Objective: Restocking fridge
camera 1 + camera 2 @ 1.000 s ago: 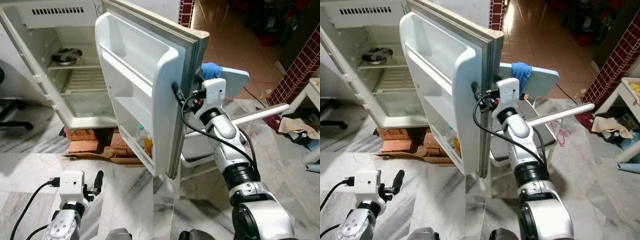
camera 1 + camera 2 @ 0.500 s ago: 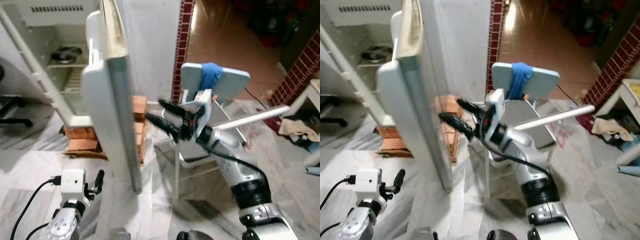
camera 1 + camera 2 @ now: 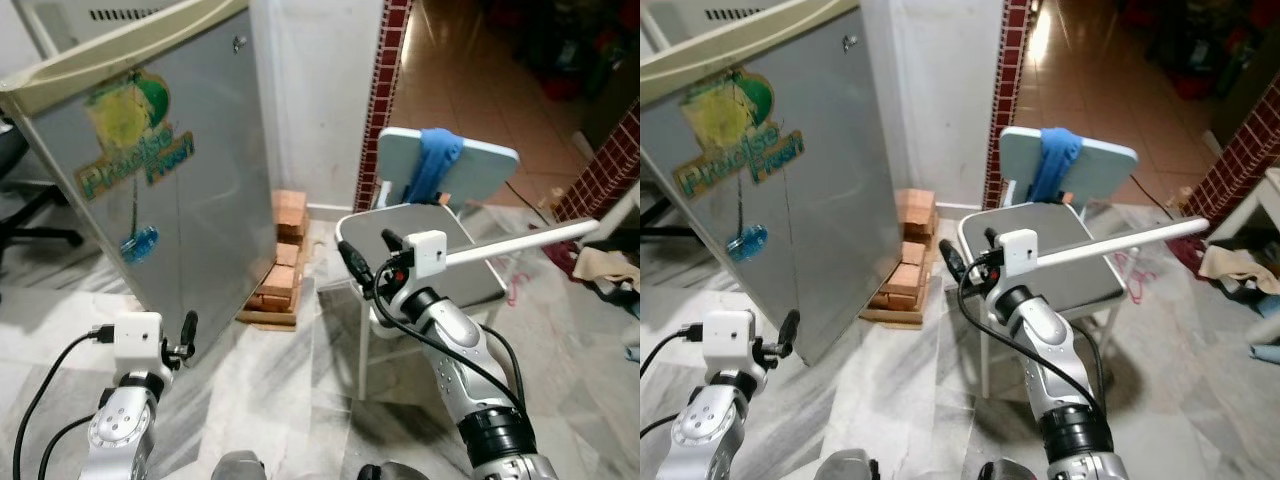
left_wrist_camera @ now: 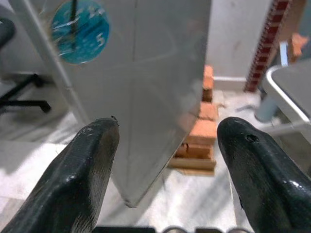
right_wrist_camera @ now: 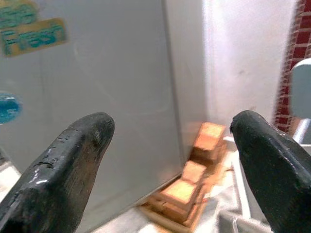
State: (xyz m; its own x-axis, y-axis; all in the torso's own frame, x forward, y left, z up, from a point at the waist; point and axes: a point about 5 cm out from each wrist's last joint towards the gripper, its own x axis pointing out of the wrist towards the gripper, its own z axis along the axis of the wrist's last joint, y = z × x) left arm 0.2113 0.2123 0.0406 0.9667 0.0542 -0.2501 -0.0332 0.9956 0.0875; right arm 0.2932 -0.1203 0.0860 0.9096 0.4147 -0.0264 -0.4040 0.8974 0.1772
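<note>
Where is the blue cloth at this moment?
The blue cloth hangs over the backrest of the grey chair, to the robot's right of the fridge door, beyond the right tool.

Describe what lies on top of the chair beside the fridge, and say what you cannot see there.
A blue cloth hangs over the backrest of the chair. A white rod crosses above the seat. The right gripper covers the seat's front corner.
</note>
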